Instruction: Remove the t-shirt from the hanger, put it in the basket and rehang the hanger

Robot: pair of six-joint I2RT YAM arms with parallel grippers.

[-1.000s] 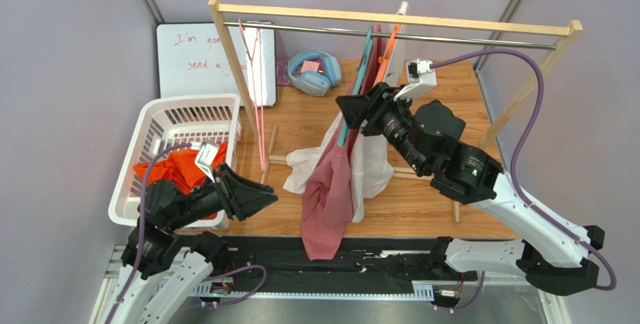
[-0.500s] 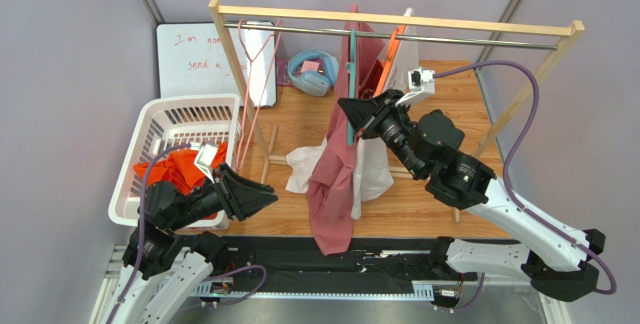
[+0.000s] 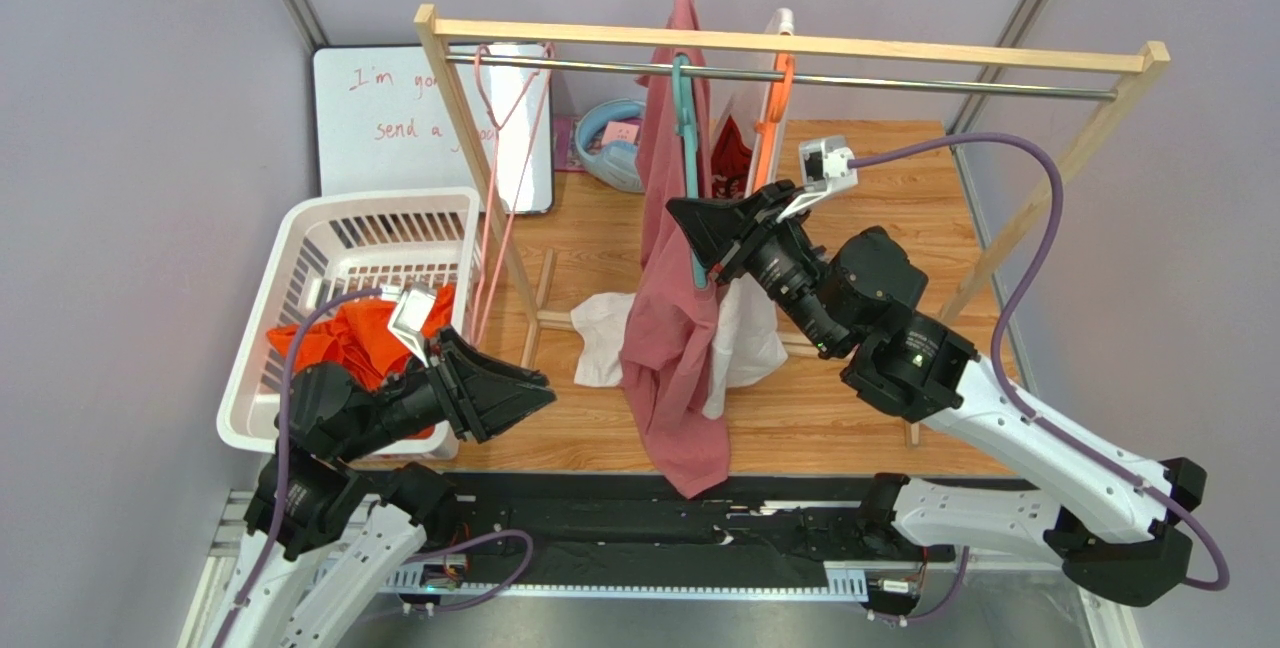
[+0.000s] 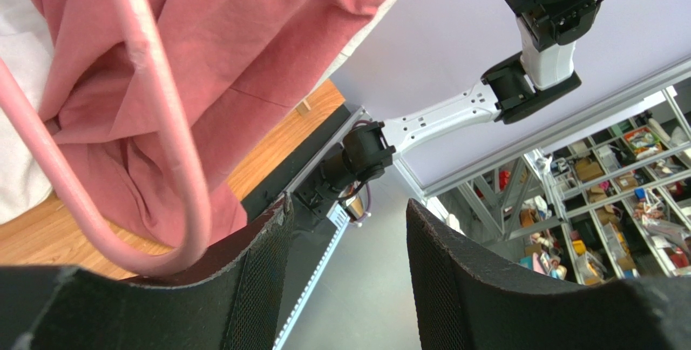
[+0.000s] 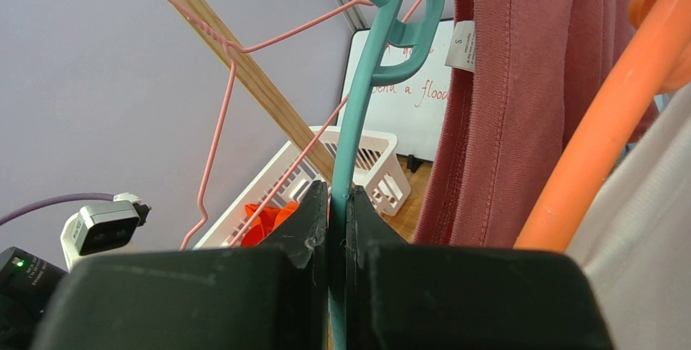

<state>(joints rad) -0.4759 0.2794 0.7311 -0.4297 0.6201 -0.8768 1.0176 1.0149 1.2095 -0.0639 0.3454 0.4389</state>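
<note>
A dusty-red t-shirt (image 3: 676, 333) hangs from a teal hanger (image 3: 690, 153) under the metal rail (image 3: 902, 78) of the wooden rack. Its cloth also shows in the right wrist view (image 5: 519, 99) and the left wrist view (image 4: 243, 50). My right gripper (image 3: 703, 236) is shut on the teal hanger's arm (image 5: 357, 139), pads tight on both sides (image 5: 338, 220). My left gripper (image 3: 526, 393) is open and empty, low at the left, apart from the shirt (image 4: 345, 277).
A white garment (image 3: 751, 326) on an orange hanger (image 3: 774, 108) hangs beside the red shirt. An empty pink wire hanger (image 3: 504, 153) hangs at the rack's left. A white basket (image 3: 301, 273) holds orange cloth. A whiteboard (image 3: 376, 116) and headphones (image 3: 609, 131) sit behind.
My right gripper has turned a little with the teal hanger. The red shirt turned with it. The left arm has not moved.
</note>
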